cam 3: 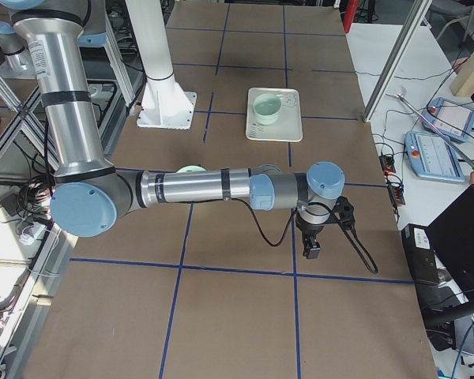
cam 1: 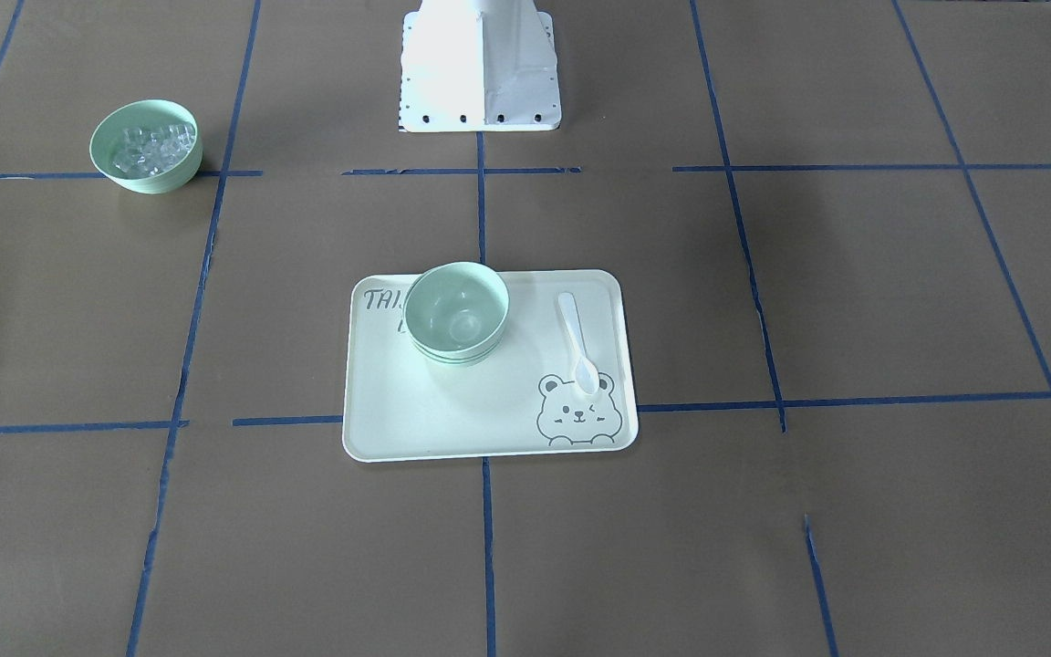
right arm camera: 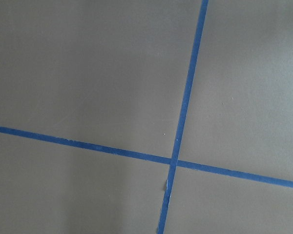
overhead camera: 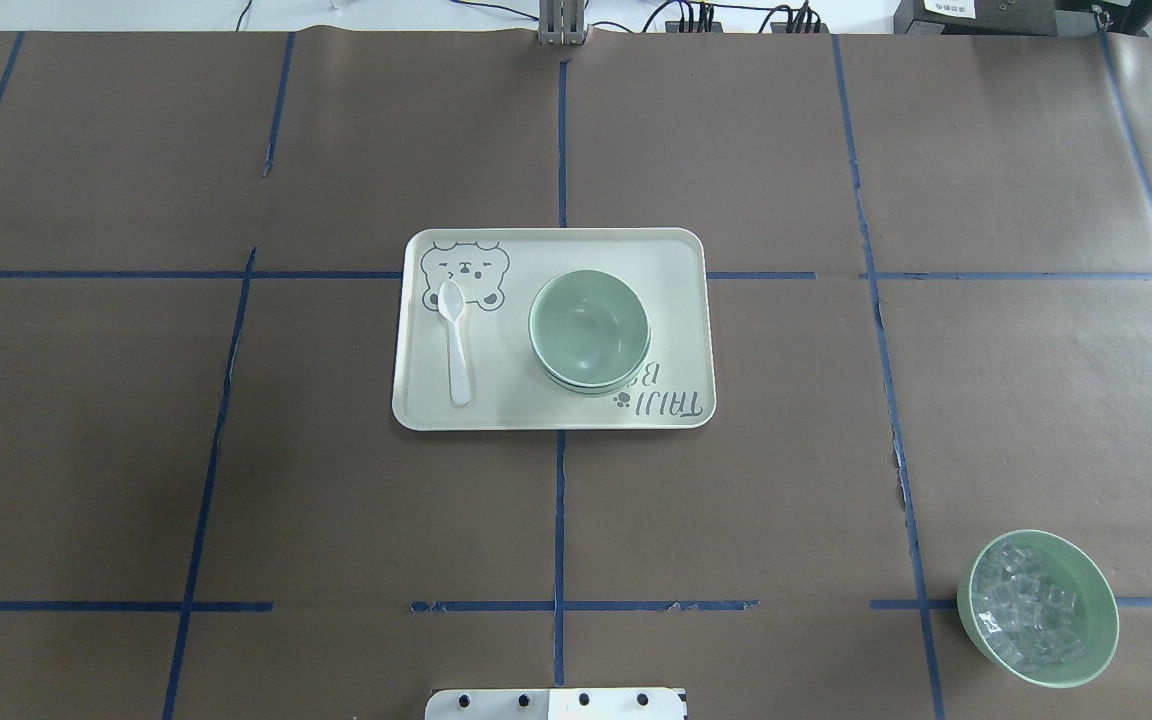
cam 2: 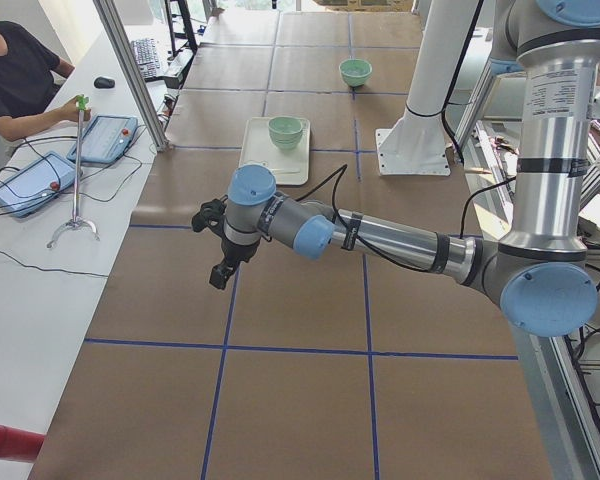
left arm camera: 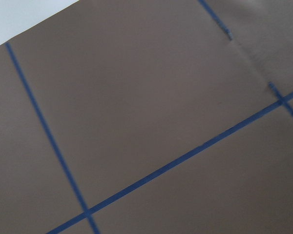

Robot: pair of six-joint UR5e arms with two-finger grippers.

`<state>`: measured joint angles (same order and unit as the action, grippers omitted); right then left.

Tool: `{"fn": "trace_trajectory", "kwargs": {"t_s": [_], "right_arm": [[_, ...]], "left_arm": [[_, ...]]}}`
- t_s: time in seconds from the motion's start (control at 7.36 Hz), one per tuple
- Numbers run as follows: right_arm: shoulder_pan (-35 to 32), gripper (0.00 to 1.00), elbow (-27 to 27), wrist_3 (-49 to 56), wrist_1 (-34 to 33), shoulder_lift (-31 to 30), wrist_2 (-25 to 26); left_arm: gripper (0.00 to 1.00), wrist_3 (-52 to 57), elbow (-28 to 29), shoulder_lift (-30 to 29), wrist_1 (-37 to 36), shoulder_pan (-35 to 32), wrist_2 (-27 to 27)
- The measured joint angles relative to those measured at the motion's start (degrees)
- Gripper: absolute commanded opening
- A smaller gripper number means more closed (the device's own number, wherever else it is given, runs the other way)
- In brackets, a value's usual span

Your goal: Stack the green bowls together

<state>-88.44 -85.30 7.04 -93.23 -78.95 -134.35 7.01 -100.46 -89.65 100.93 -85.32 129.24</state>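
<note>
The bowls sit nested in one stack on the right half of the tray, so the job looks done, and most of the risk lies in further moves. The lower rims peek out on the near side of the stack, so it seems slightly off-centre. A careless nudge or a push to seat it could tip the top bowl or slide the stack toward the tray's edge. The left claw hangs over bare tabletop far out to the left, well apart from the tray. I cannot tell whether it is wide or narrow, though it holds nothing that shows. A reach from that side would pass over the spoon, which lies on the tray's left half with its head on the bear print. The spoon is near the stack but clear of it, and a low sweep could knock it. Near right, well apart from the tray, the ice bowl could be mistaken for a fourth match, and lifting it would risk spilling the cubes. The right claw hangs far out to the right over tape lines, its opening likewise unclear, with nothing seen in it.
</note>
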Motion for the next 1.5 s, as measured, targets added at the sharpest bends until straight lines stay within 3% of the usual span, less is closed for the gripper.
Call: {"fn": "trace_trajectory", "kwargs": {"t_s": [0.27, 0.54, 1.5], "right_arm": [[0.9, 1.00, -0.1, 1.5, -2.2, 0.7, 0.4], [1.3, 1.00, -0.1, 1.7, -2.8, 1.1, 0.6], [1.4, 1.00, -0.5, 0.9, -4.4, 1.1, -1.6]], "left_arm": [[1.00, 0.7, 0.4, 1.9, -5.8, -1.2, 4.9], [1.00, 0.6, 1.0, 4.3, -6.7, -1.3, 7.5], [1.00, 0.9, 1.1, 4.2, -6.1, -1.3, 7.5]]}}
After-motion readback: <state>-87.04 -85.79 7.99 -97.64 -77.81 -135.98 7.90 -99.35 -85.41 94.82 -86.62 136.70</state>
